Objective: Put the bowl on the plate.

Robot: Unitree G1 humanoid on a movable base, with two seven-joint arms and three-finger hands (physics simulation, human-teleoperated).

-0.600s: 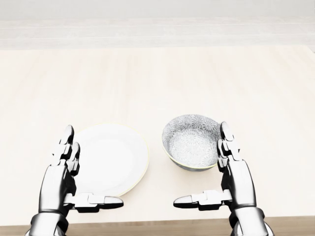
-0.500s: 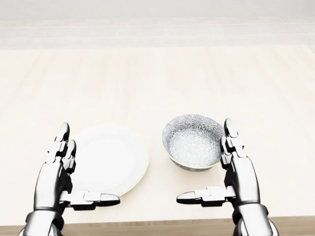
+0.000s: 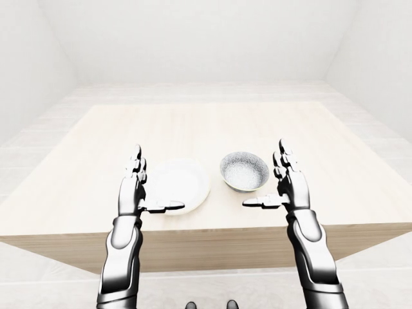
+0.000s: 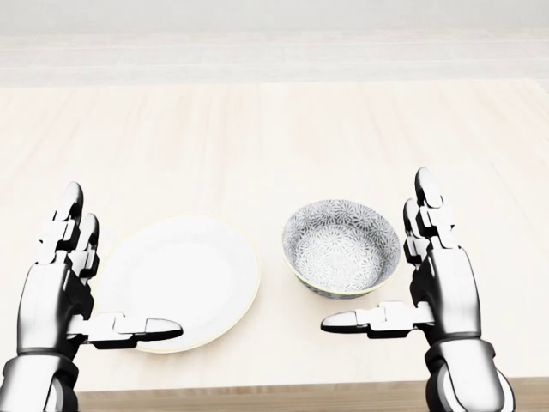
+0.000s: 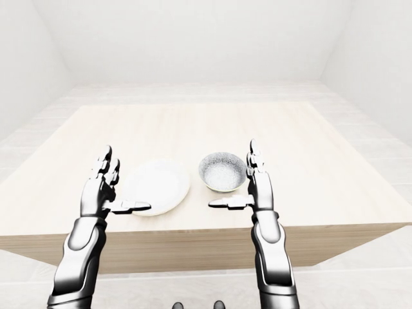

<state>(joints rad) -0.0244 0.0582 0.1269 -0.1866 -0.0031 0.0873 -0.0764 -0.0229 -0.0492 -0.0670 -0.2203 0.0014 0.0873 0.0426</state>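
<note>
We see the bowl [image 4: 341, 247] upright on the table [image 4: 257, 129], just right of the plate [image 4: 184, 279] in the head view, small gap between them. Our right hand [image 4: 444, 287] sits just right of the bowl, fingers spread wide, thumb pointing left below it, no contact. Left hand [image 4: 53, 296] is also wide, at the plate's left edge, holding nothing.

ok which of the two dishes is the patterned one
The bowl, on the right in the head view: its inside carries a grey floral pattern, while the plate beside it is plain white.
</note>
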